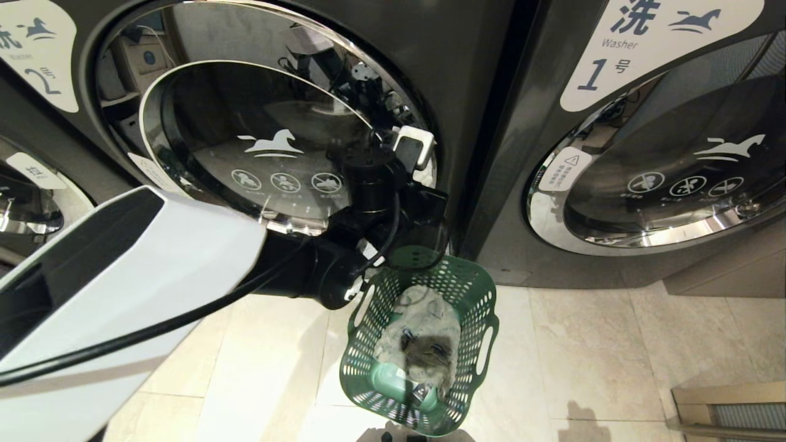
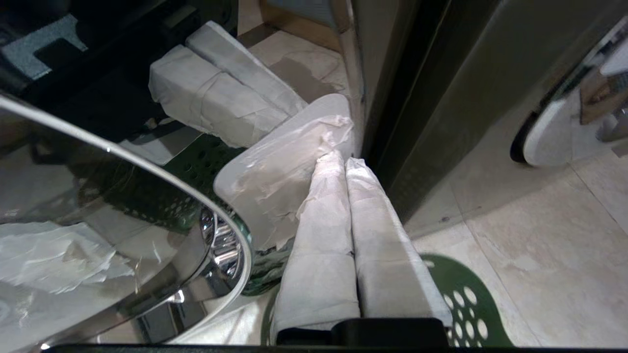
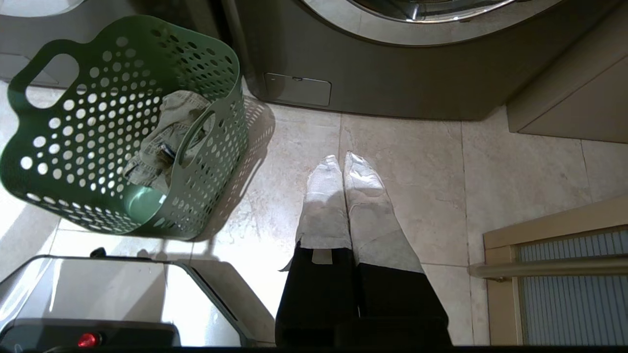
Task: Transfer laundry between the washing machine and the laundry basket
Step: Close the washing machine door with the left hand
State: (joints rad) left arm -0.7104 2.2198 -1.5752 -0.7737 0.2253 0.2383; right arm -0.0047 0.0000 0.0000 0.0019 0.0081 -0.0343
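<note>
Clearly, these are our notes, starting from the cloth and working outward.

Laundry: the laundry lies in a loose heap at the bottom of the basket, a pale grey-beige piece with a darker grey-brown one on top of it.

Laundry basket: the green laundry basket stands on the tiled floor, just in front of the gap between the two machines, tipped a little as we look down on it.

Washing machine: the washing machine marked 2 has its round door slightly ajar; we see only reflections in the glass, so we cannot tell whether anything is inside.

Left gripper: our left gripper is up beside the door's chrome rim, its paper-wrapped fingers pressed together and holding nothing, tips next to the white door handle.

Right gripper: our right gripper hangs over bare floor, well apart from the basket, fingers pressed together and holding nothing.

Neighbour: the washer marked 1 stands to the right, door shut.

Progress: we judge the task nearly done. The laundry is in the basket and the door is not yet fully shut. Left to do, as we read it: finish pushing the door shut.
</note>
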